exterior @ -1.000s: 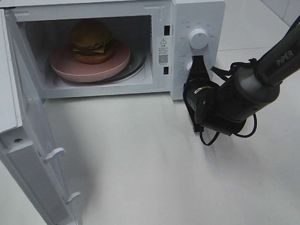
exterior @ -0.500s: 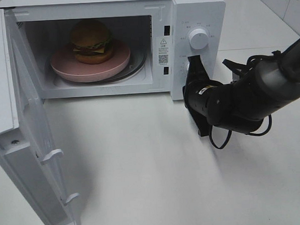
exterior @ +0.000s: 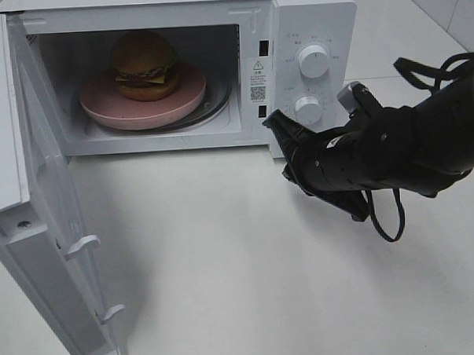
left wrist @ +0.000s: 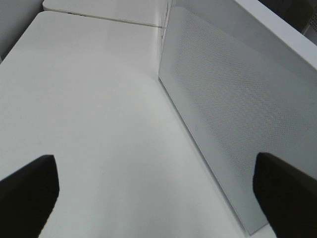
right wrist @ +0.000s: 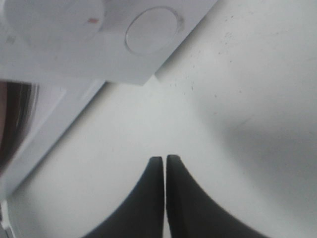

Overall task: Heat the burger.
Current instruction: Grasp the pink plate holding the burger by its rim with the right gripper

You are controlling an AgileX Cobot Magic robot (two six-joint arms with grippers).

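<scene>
Door closing comes next

The burger (exterior: 144, 65) sits on the pink plate (exterior: 100, 114) inside the microwave (exterior: 313, 17), door (exterior: 55, 256) wide open, so we judge loading done. Our right pincer (exterior: 271, 119), jaws together, hovers by the dials (exterior: 307, 110), outside the cavity, well apart from the burger. Our left pincer (left wrist: 153, 166), jaws apart, faces the door, which needs swinging shut.
</scene>
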